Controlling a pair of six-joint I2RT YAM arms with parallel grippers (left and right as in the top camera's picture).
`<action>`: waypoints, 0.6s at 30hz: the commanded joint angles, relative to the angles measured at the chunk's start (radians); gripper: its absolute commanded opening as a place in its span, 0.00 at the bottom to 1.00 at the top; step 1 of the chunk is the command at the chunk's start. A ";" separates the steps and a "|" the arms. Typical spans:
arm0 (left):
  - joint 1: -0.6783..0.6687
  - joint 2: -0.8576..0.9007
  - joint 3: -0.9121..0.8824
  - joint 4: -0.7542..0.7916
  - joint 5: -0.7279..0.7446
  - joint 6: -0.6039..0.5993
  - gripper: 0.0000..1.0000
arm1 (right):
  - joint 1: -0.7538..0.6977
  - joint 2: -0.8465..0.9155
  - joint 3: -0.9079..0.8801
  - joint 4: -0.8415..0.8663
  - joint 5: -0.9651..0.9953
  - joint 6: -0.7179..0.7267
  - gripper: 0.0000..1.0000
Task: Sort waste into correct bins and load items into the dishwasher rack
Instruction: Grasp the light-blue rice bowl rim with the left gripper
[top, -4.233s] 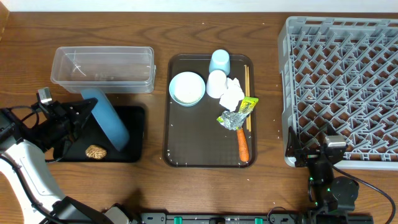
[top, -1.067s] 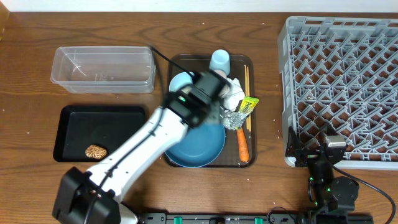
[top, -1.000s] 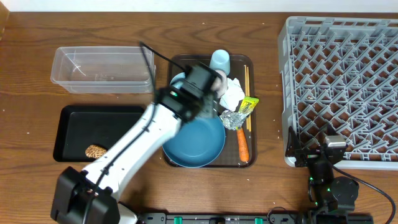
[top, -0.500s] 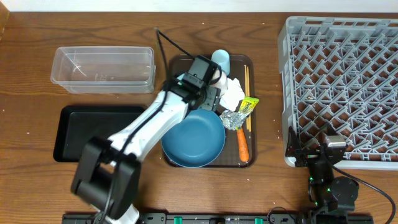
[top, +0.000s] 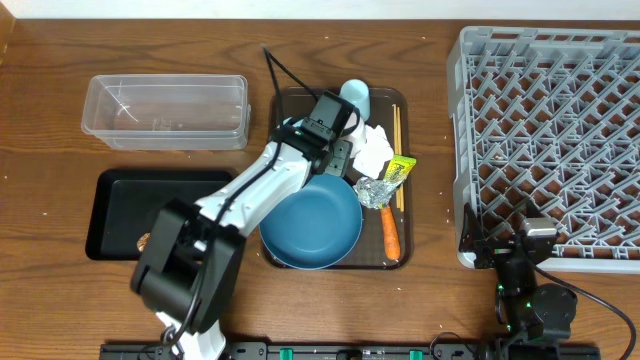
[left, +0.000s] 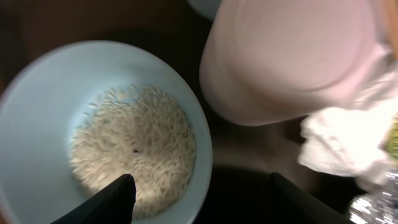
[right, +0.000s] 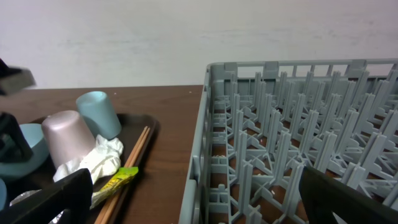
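In the left wrist view my left gripper (left: 202, 200) is open over the right rim of the small light-blue bowl (left: 37, 124). One finger (left: 115, 198) hangs over the white rice (left: 134, 140); the other is outside the bowl. The pale pink cup (left: 292, 56) and tissue (left: 342, 140) lie beside it. Overhead, the left gripper (top: 318, 150) hides most of the bowl. The dark-blue plate (top: 315, 225), blue cup (top: 353, 97), wrapper (top: 398, 170), foil (top: 372, 192), carrot (top: 390, 232) and chopsticks (top: 396, 125) lie on the brown tray. My right gripper (top: 515, 245) is open by the rack (top: 550, 140).
The clear tub (top: 165, 110) stands at the back left. The black tray (top: 120, 205) lies in front of it with the brown lump (top: 146, 242) half hidden by my arm. The brown serving tray (top: 285, 255) is in the middle. The rack fills the right half of the right wrist view.
The left gripper has moved from above the plate back to the bowl, with its jaws now wider open. The plate now lies flat on the brown tray. The right arm has not moved.
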 joint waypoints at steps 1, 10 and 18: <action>0.000 0.035 0.016 0.013 -0.021 0.008 0.67 | -0.018 -0.006 -0.003 -0.001 0.006 -0.002 0.99; 0.000 0.045 0.016 0.064 -0.039 0.008 0.62 | -0.019 -0.006 -0.003 -0.001 0.006 -0.002 0.99; 0.000 0.068 0.001 0.064 -0.039 0.008 0.58 | -0.018 -0.006 -0.003 -0.001 0.006 -0.002 0.99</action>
